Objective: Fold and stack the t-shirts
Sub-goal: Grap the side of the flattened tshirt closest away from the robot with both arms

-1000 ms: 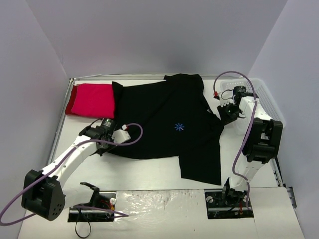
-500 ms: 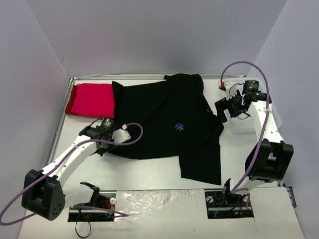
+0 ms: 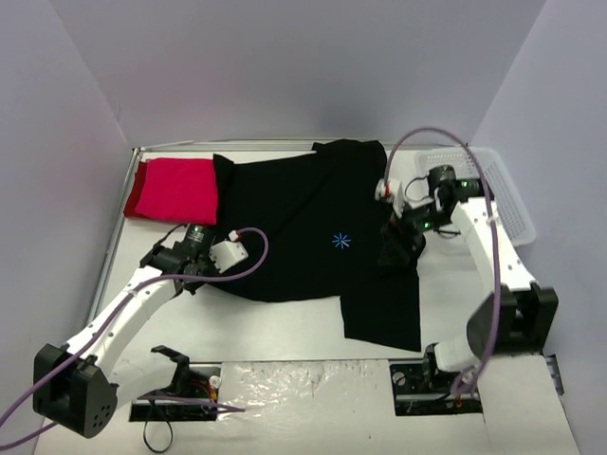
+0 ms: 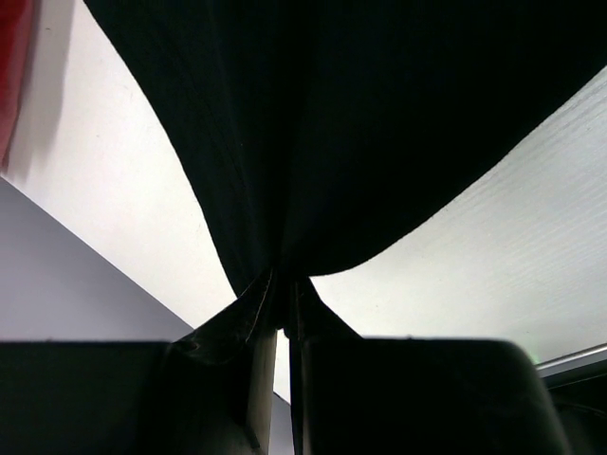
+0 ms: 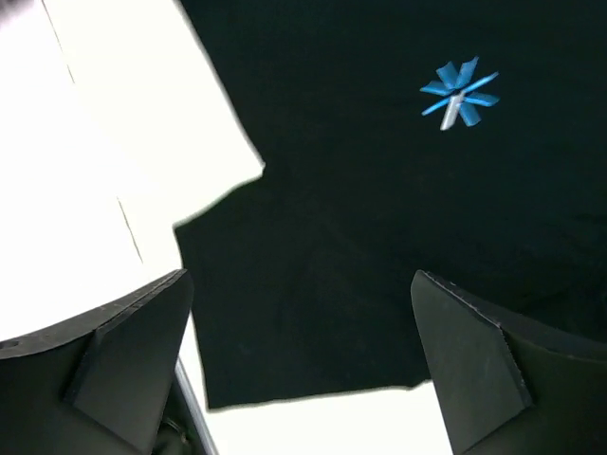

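The black t-shirt (image 3: 303,237) lies spread across the middle of the table, its blue starburst (image 3: 341,242) facing up. The red t-shirt (image 3: 175,190) lies folded at the back left, touching the black one's edge. My left gripper (image 3: 194,277) is shut on the black shirt's near-left edge; in the left wrist view the cloth (image 4: 360,133) bunches into the closed fingers (image 4: 256,370). My right gripper (image 3: 392,254) hovers open over the black shirt's right side. In the right wrist view its gripper (image 5: 303,360) has flat black cloth (image 5: 360,237) with the blue starburst and some white table below it.
A white mesh basket (image 3: 507,190) stands at the back right, just beyond the right arm. Grey walls close in the back and sides. The arm bases and a crinkled foil strip (image 3: 303,384) sit along the near edge.
My right gripper has opened and swung left from beside the basket to over the black shirt's right side. The left gripper keeps its hold and has barely shifted.
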### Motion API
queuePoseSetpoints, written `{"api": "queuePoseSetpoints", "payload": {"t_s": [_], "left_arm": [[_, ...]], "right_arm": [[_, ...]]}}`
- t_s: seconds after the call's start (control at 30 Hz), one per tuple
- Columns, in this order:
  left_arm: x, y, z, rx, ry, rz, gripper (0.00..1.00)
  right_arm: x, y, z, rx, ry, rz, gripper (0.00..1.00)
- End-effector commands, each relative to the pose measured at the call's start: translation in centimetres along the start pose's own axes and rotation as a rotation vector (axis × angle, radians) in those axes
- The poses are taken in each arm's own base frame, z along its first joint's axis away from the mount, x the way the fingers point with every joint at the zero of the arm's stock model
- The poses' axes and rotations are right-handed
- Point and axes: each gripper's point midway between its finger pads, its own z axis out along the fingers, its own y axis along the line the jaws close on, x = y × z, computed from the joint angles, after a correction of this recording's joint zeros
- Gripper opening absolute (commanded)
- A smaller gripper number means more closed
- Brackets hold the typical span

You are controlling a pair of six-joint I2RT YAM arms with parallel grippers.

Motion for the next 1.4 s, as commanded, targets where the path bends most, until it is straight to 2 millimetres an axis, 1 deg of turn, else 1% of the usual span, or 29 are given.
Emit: {"api": "queuePoseSetpoints", "payload": {"t_s": [0.0,0.03,0.07,0.13,0.17,0.2,0.27,0.3,0.37,0.4,0.43,0.5,0.57,0.6,0.67,0.7,0.73,0.77,0.8,0.83,0.87,0.9,0.93,1.0,1.1,1.13,1.2,1.3,1.37], "left_arm": [[0.2,0.4,-0.3,-0.032,-0.010,-0.025,0.02],[0.3,0.6,-0.4,-0.041,-0.007,-0.030,0.03],[0.2,0.7,-0.3,-0.046,-0.009,-0.032,0.02],[0.3,0.9,-0.3,-0.060,-0.006,-0.041,0.02],[0.2,1.0,-0.3,-0.065,-0.004,-0.050,0.02],[0.1,1.3,-0.2,-0.075,-0.013,-0.060,0.02],[-0.1,1.6,0.0,-0.087,-0.022,-0.083,0.02],[-0.5,1.9,0.3,-0.088,-0.026,-0.091,0.02],[-0.7,2.0,1.1,-0.062,-0.004,-0.099,0.02],[-1.2,2.4,1.1,-0.062,-0.009,-0.106,0.02],[-1.4,2.4,1.6,-0.043,0.002,-0.111,0.02],[-2.3,2.9,1.9,-0.032,-0.013,-0.125,0.02],[-2.7,3.4,2.5,-0.008,-0.019,-0.153,0.02],[-3.5,4.3,2.3,-0.015,-0.038,-0.165,0.03],[-3.7,5.3,2.8,-0.002,-0.044,-0.203,0.02],[-4.7,6.2,2.6,-0.003,-0.076,-0.215,0.02],[-4.8,6.8,3.1,0.000,-0.070,-0.228,0.02],[-4.8,7.8,3.3,-0.014,-0.072,-0.249,0.02],[-5.6,9.1,3.0,-0.038,-0.089,-0.264,0.02],[-5.7,9.7,3.7,-0.035,-0.075,-0.277,0.02],[-5.6,10.5,3.9,-0.043,-0.071,-0.298,0.02],[-5.8,11.1,4.0,-0.044,-0.074,-0.311,0.03],[-6.3,12.1,4.4,-0.052,-0.073,-0.323,0.03],[-6.3,13.2,4.7,-0.058,-0.070,-0.349,0.02],[-6.7,14.7,5.4,-0.060,-0.070,-0.371,0.02],[-6.7,14.8,6.0,-0.049,-0.065,-0.376,0.02],[-6.8,15.6,6.1,-0.054,-0.071,-0.395,0.02],[-6.6,15.5,7.2,-0.034,-0.055,-0.403,0.02],[-6.2,15.5,7.8,-0.031,-0.039,-0.405,0.02]], "right_arm": [[2.1,2.8,-1.4,0.142,0.155,-0.180,0.99],[2.1,2.2,-2.5,0.279,0.198,-0.276,1.00],[3.6,2.4,-2.2,0.293,0.240,-0.282,1.00],[5.4,3.0,-2.7,0.332,0.309,-0.318,1.00],[6.7,2.8,-2.9,0.355,0.380,-0.334,1.00],[8.7,3.1,-2.5,0.332,0.438,-0.341,1.00],[10.8,3.8,-2.8,0.315,0.502,-0.354,0.98],[12.3,4.1,-2.7,0.294,0.546,-0.356,0.98],[13.1,4.8,-2.5,0.271,0.559,-0.368,0.97],[13.6,5.0,-2.2,0.254,0.575,-0.375,0.97],[13.6,5.0,-2.2,0.254,0.576,-0.375,0.96],[13.6,4.9,-2.1,0.246,0.594,-0.385,0.96],[12.9,4.2,-2.0,0.279,0.607,-0.394,0.96],[13.1,3.7,-1.9,0.284,0.651,-0.397,0.95],[13.6,3.5,-1.5,0.271,0.690,-0.402,0.91],[13.8,3.4,-1.2,0.267,0.715,-0.418,0.91],[14.3,3.4,-1.0,0.266,0.733,-0.414,0.91],[14.2,3.1,-0.6,0.275,0.731,-0.421,0.91],[14.2,3.1,-0.3,0.272,0.732,-0.427,0.91],[14.3,3.1,0.1,0.265,0.730,-0.425,0.91],[14.4,3.1,0.4,0.251,0.736,-0.417,0.91],[14.5,3.1,0.7,0.240,0.737,-0.411,0.91],[14.4,3.3,1.2,0.226,0.737,-0.409,0.91],[14.5,3.2,1.9,0.207,0.751,-0.395,0.90],[14.9,3.7,3.3,0.168,0.772,-0.390,0.86],[14.9,4.0,3.7,0.158,0.778,-0.389,0.84],[15.2,5.2,4.9,0.120,0.799,-0.407,0.83],[15.3,6.7,6.7,0.104,0.831,-0.461,0.82],[15.4,7.1,7.4,0.112,0.859,-0.495,0.82]]}}
